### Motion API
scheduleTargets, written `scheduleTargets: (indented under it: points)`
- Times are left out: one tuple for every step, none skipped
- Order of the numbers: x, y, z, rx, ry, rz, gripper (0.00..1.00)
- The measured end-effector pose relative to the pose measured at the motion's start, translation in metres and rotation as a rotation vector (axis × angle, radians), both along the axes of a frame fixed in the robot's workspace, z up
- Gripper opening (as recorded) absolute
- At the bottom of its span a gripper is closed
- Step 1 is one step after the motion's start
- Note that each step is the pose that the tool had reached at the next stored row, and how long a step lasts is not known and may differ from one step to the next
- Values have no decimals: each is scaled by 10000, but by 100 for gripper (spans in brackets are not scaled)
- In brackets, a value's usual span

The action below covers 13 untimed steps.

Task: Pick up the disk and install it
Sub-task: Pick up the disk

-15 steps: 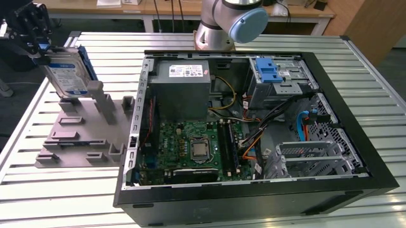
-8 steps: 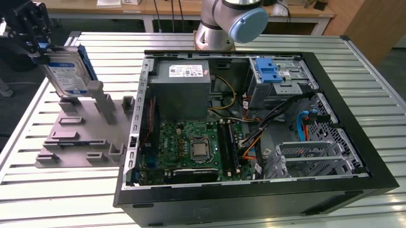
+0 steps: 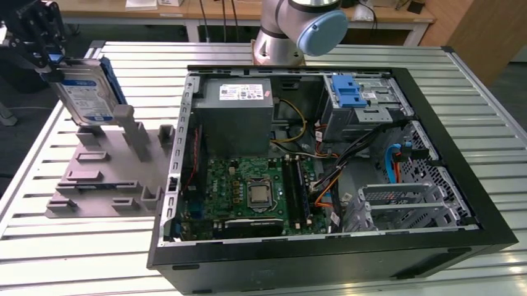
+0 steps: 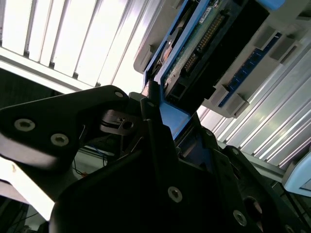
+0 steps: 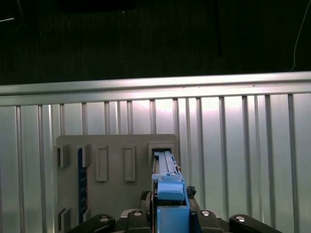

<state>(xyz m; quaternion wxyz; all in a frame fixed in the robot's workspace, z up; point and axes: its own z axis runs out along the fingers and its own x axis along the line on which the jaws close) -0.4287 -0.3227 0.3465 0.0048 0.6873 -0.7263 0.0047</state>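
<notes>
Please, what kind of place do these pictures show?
Probably a robotics lab or test workbench: a robot arm stands at a slatted metal table, an open computer case lies on it beside a gray parts fixture, and wooden desks stand behind.

Nothing can be read: print on the disk (image 3: 87, 97) and the power supply (image 3: 239, 123) (white stickers both) is too small.

The silver disk (image 3: 86, 92) wears a blue carrier (image 3: 115, 83).
</notes>
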Motion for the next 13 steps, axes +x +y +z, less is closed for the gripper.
scheduleTargets:
  points:
    - [0, 0, 3, 0, 1, 0, 36]
    - [0, 0, 9, -1, 2, 0, 36]
    - [0, 0, 16, -2, 5, 0, 36]
    - [0, 0, 20, -1, 2, 0, 36]
    - [0, 0, 20, 0, 0, 0, 36]
    - [0, 0, 21, 0, -2, 0, 36]
    - [0, 0, 24, 0, 0, 0, 36]
    - [0, 0, 26, -1, 1, 0, 36]
    - [0, 0, 28, 0, 0, 1, 36]
    - [0, 0, 31, -1, 1, 1, 36]
    - [0, 0, 34, -1, 2, 1, 36]
    - [0, 0, 39, -1, 2, 0, 36]
    - [0, 0, 43, -1, 2, 0, 36]
